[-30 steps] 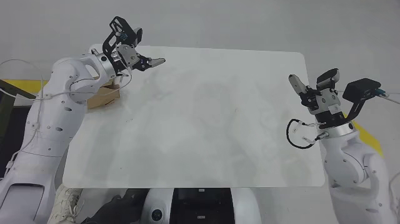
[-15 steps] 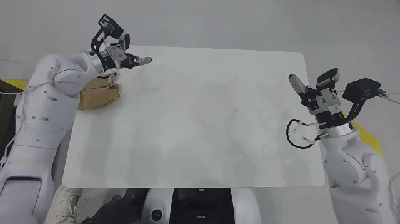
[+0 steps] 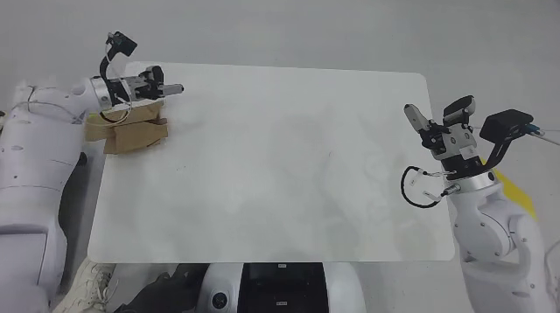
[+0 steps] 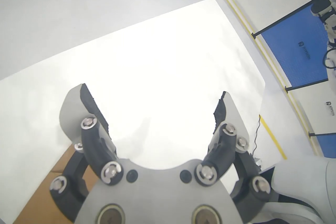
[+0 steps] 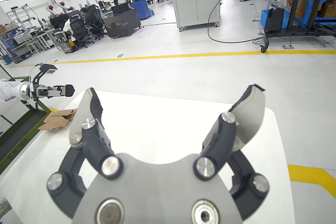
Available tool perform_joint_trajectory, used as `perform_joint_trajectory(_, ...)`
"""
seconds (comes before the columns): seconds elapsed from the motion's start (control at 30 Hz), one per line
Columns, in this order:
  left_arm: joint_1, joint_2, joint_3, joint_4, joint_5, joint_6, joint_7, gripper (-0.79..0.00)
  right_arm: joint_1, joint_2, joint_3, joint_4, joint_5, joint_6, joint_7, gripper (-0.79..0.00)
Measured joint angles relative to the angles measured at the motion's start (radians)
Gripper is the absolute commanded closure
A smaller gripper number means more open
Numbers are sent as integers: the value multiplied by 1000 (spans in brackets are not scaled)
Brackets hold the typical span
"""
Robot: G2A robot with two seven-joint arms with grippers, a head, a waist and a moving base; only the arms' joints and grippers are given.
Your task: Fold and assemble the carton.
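Carton (image 3: pixel 131 132) isn't grasped by either of your grippers. Left gripper (image 3: pixel 171 90) has its fingers (image 4: pixel 89 107) released with nothing between them. It hovers raised above the desk (image 3: pixel 289 191) at the far left corner, just past the carton's far side. Right gripper (image 3: pixel 435 112) also has its fingers (image 5: pixel 92 104) spread wide. It sits off the desk's right edge, well apart from the carton. The carton lies flattened and brown, with loose flaps, on the desk's left edge near the far corner, and appears to overhang that edge a little.
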Motion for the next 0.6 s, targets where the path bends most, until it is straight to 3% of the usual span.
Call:
perform_joint_trajectory(0.33, 6, 43, -56, 167, -44, -11, 12, -785, 0, 0, 0, 0, 0, 0, 0, -785)
perform_joint_trajectory(0.6, 17, 52, -71, 188, -81, -19, 20, -785, 0, 0, 0, 0, 0, 0, 0, -785)
